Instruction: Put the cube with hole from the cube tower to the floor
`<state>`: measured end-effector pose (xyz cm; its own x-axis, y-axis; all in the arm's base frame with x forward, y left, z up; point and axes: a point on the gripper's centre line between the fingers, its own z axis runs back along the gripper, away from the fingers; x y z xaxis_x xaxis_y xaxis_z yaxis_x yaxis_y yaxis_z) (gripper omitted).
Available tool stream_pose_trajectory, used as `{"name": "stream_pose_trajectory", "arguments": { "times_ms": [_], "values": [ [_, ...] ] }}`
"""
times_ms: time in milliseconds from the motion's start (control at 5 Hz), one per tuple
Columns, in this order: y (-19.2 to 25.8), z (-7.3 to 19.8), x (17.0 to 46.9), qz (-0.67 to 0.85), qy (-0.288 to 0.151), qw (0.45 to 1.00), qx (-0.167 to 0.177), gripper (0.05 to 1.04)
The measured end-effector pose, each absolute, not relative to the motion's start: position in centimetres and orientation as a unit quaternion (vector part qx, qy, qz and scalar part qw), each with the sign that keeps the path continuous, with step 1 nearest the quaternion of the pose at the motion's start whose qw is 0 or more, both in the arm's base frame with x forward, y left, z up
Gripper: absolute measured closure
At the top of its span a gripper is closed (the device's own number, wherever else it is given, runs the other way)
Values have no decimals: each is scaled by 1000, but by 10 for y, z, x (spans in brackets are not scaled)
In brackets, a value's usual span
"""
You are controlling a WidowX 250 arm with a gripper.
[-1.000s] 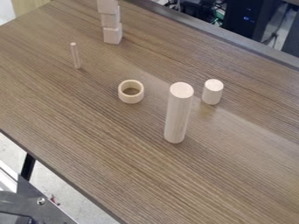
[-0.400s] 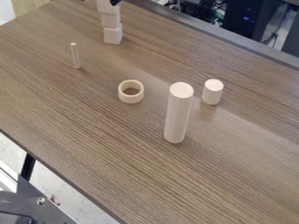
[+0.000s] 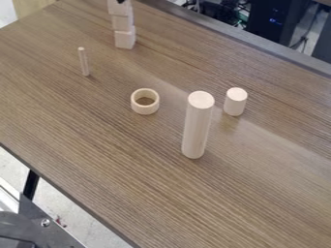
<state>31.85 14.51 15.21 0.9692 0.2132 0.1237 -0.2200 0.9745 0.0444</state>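
A dark tip of my gripper [image 3: 121, 1] shows at the top edge of the view, against the uppermost visible cube [image 3: 118, 8] of the tower. Below that cube sit a middle cube [image 3: 122, 22] and a bottom cube [image 3: 125, 39], which rests on the wooden table [image 3: 84, 126]. The tower's top is cut off by the view's edge, and I cannot make out a hole in any cube.
A thin upright stick [image 3: 83, 61] stands nearest the tower. A wooden ring [image 3: 144, 101] lies near the middle. Right of it are a tall cylinder [image 3: 196, 126] and a short cylinder [image 3: 235, 102]. The table's back edge [image 3: 259, 44] runs along the upper right.
The dark gripper tip came into view at the tower's top, then shifted slightly left and up. The cubes and the other pieces stand where they were.
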Motion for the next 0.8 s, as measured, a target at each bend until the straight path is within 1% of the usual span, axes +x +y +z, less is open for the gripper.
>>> {"name": "stream_pose_trajectory", "arguments": {
  "times_ms": [200,600,800],
  "values": [
    [146,150,327,132,-76,987,44,83],
    [163,141,348,252,-90,962,45,83],
    [170,136,355,272,-88,957,44,83]
  ]
}}
